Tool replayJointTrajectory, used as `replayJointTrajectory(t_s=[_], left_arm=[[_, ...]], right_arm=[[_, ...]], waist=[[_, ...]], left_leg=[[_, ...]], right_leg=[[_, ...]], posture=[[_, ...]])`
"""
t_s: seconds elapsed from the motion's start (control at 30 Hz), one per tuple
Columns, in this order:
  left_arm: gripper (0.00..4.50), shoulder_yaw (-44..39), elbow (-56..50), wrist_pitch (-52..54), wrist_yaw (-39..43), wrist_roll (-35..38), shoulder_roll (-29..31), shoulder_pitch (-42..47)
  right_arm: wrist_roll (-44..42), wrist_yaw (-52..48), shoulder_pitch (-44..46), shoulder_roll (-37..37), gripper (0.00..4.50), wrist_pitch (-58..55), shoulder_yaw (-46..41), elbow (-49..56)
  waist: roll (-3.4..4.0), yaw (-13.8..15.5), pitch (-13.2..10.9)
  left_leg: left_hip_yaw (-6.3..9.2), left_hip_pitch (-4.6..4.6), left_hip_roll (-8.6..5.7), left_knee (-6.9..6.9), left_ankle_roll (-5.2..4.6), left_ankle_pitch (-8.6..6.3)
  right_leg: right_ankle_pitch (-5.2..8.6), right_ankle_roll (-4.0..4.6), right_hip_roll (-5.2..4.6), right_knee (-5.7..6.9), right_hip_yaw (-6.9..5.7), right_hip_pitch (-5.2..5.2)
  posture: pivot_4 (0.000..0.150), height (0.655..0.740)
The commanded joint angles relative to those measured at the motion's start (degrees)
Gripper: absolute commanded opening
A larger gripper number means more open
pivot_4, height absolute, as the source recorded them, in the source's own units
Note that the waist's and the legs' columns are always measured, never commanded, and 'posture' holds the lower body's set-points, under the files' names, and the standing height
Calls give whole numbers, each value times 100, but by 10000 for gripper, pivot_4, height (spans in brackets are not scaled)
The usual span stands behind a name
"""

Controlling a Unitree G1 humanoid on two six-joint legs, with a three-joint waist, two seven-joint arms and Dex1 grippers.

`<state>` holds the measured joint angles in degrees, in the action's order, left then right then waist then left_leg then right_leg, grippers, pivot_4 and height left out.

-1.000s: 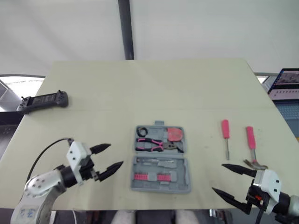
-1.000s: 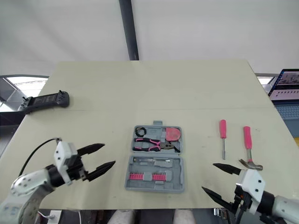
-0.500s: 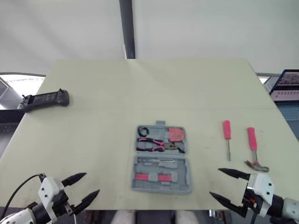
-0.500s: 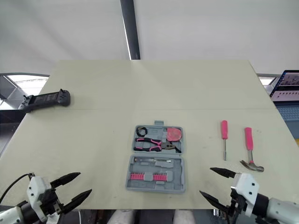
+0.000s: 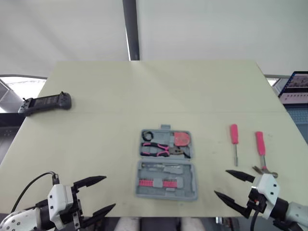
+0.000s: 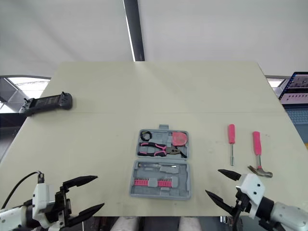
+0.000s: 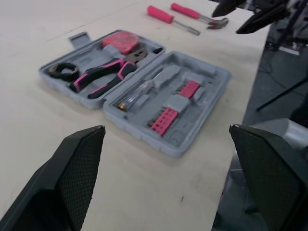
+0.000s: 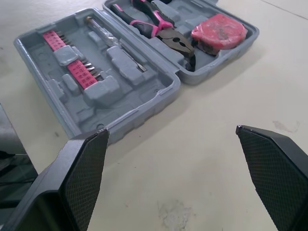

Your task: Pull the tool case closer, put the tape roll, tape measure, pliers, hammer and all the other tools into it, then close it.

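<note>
Left wrist view looks along my left gripper [image 5: 109, 192], whose two black fingers are spread wide with nothing between them. I see my right gripper [image 5: 221, 182] equally wide apart and empty, low over the near edge of the table [image 5: 168, 91].

Between the two grippers, closer to the right one and a little ahead of both, the grey tool case [image 5: 167, 163] lies open and flat. Neither gripper touches it.

The half of the case nearer my grippers holds two rows of pink bit racks [image 5: 156, 183], with a slim driver [image 5: 161, 167] in its slot just beyond them. The farther half holds three tools:
- The black tape roll [image 5: 147, 135] sits in the corner on my left gripper's side.
- The pink-handled pliers [image 5: 161, 150] lie across the middle.
- The pink tape measure [image 5: 181, 138] sits in the corner on my right gripper's side.

Two tools are outside the case, on the bare table ahead of my right gripper. The hammer [image 5: 261, 154] lies with its pink handle pointing away and its head just beside the gripper's wrist. The pink-handled screwdriver [image 5: 234, 139] lies parallel to the hammer, between it and the case and apart from both.

Far ahead of my left gripper, well off to its outer side, a black controller [image 5: 45, 103] rests at the table's edge.
</note>
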<state>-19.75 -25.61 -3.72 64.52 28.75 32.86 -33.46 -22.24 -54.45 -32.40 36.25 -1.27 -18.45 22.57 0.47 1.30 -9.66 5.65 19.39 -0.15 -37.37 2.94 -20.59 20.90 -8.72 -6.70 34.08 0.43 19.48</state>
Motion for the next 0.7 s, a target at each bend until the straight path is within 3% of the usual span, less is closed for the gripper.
replayJointTrajectory(t_s=[0.03,0.7], left_arm=[[44335,161,-299,34,42,295,88,242],[44335,803,-602,598,-170,695,206,1157]], right_arm=[[-49,376,-78,-172,45000,-126,-112,317],[66,1642,-778,-673,45000,-950,-628,873]], waist=[[2,-4,-1],[9,-30,-1]], left_leg=[[0,0,0,1,0,0],[0,-9,2,12,5,3]], right_leg=[[0,0,0,0,0,0],[-1,-1,3,5,3,1]], posture=[[1500,7400],[1500,7400]])
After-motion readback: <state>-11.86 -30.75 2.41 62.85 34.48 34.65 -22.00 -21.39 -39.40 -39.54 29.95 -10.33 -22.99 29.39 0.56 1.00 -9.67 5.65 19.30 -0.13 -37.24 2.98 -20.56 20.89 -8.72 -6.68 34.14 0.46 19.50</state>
